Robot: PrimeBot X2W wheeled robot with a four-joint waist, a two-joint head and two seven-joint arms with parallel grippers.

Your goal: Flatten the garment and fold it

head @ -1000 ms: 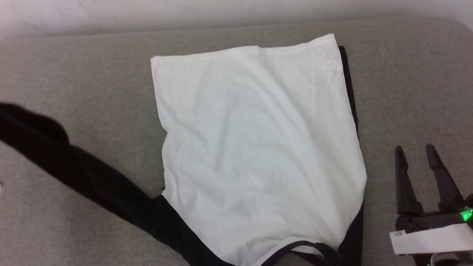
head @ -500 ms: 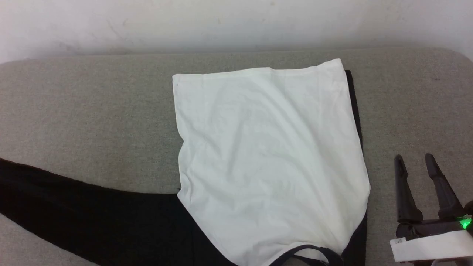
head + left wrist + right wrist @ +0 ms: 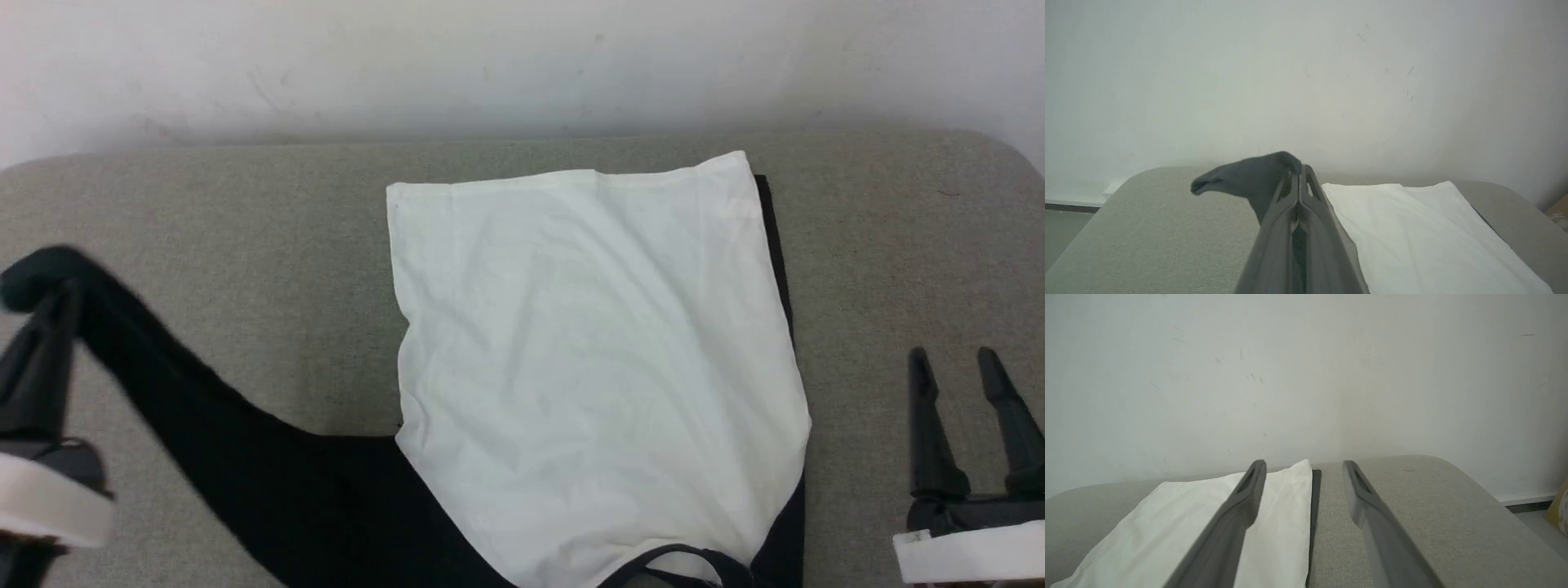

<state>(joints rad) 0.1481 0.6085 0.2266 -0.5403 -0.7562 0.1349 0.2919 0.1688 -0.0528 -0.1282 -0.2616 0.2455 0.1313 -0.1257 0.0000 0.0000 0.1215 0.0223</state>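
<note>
The garment (image 3: 596,359) lies with its cream-white body spread flat in the middle of the grey surface, black neckband (image 3: 694,559) at the near edge. One black sleeve (image 3: 245,425) runs out to the left and rises off the surface. My left gripper (image 3: 61,290) at the far left is shut on that sleeve's cuff (image 3: 1241,177), which droops over the fingertips. The other sleeve (image 3: 780,245) shows as a black strip tucked under the body's right edge. My right gripper (image 3: 955,363) hovers open at the lower right, apart from the cloth, nothing between its fingers (image 3: 1237,506).
The grey padded surface (image 3: 204,229) has rounded corners and ends at a white wall (image 3: 522,65) behind. Bare grey room lies left and right of the shirt body. A strip of floor and baseboard (image 3: 1527,498) shows beyond the right end.
The head camera tilted up, showing more wall. The left gripper came into view holding the sleeve cuff, lifting the sleeve off the surface. The right gripper kept its place and stayed open.
</note>
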